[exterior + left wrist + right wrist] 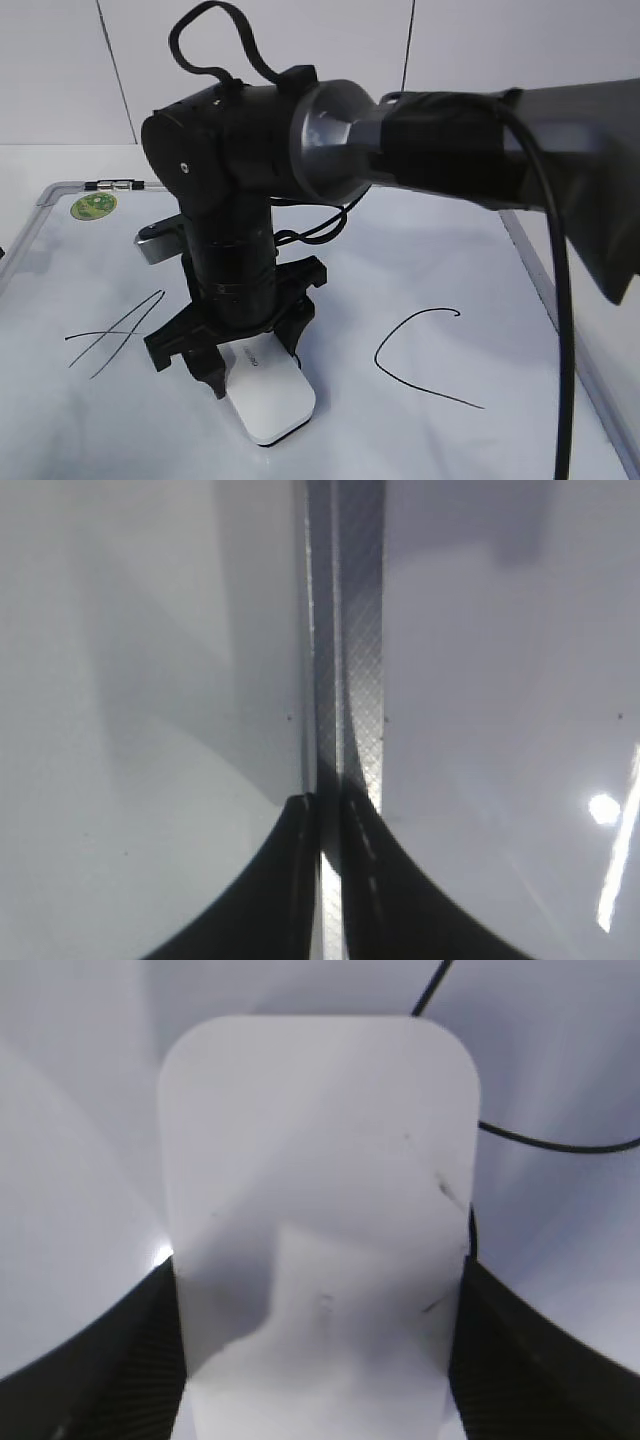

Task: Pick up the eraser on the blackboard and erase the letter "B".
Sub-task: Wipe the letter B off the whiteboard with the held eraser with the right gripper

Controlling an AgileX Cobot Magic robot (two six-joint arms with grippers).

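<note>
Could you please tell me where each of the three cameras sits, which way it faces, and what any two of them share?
Exterior view: in front of the blackboard, looking down at a slant; the right arm fills the middle, its right gripper around the eraser.
Left wrist view: on the left arm, looking past the shut left gripper at a grey frame strip.
Right wrist view: on the right arm, looking down between its black fingers at the eraser.
Shared: exterior and right wrist views both show the eraser on the board.
</note>
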